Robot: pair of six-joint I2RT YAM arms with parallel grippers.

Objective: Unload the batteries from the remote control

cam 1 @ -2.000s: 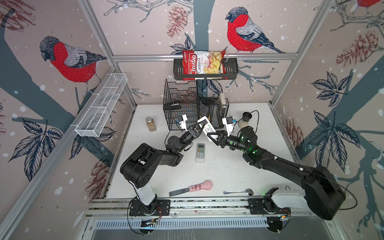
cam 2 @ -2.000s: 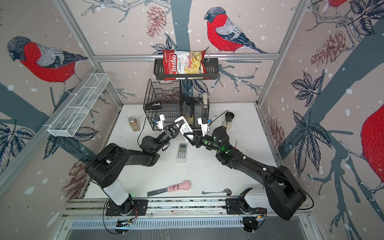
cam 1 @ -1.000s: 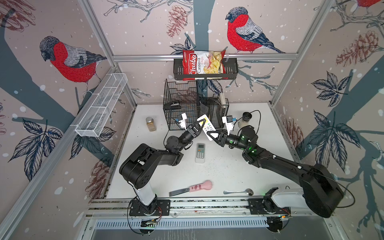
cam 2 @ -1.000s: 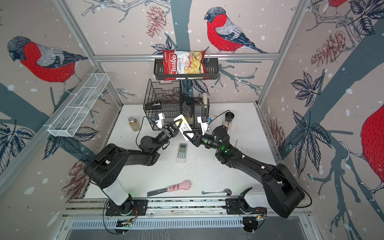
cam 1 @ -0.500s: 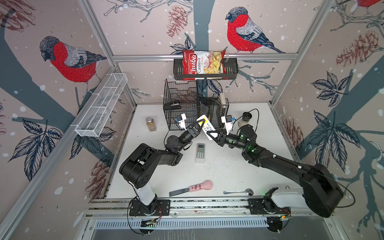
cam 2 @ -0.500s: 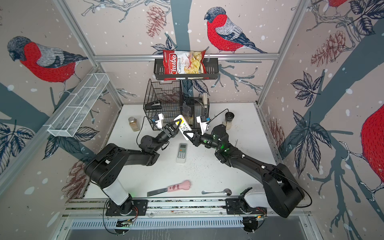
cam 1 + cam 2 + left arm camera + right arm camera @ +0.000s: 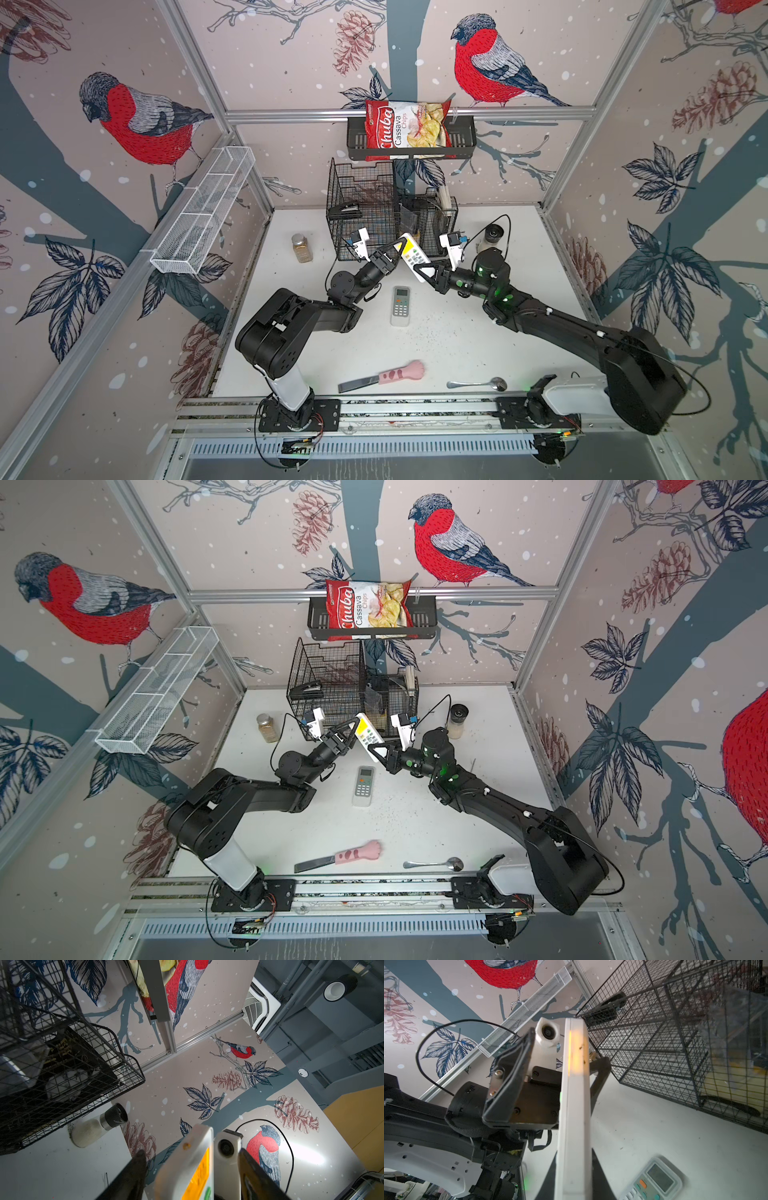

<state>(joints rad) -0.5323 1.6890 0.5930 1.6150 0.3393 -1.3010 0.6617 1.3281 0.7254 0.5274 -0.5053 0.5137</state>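
Observation:
A white remote control (image 7: 412, 256) (image 7: 365, 734) with a yellow screen hangs tilted above the table in front of the wire baskets. My right gripper (image 7: 424, 272) (image 7: 574, 1167) is shut on its lower end, one finger on each flat face. My left gripper (image 7: 395, 251) (image 7: 191, 1152) is open around the remote's upper end (image 7: 187, 1167), with its two dark fingers (image 7: 139, 1167) standing clear on either side. The right wrist view shows the remote edge-on (image 7: 575, 1105). The batteries are hidden. A second, grey-white remote (image 7: 401, 305) (image 7: 363, 785) (image 7: 654, 1180) lies face up on the table below.
Black wire baskets (image 7: 361, 216) stand right behind the grippers. A spice jar (image 7: 301, 248) is at the back left and a grinder (image 7: 492, 237) at the back right. A pink-handled knife (image 7: 399, 372) and a spoon (image 7: 478, 383) lie near the front edge.
My left gripper has opened and let go of the remote's upper end. The right gripper still holds the remote in about the same place.

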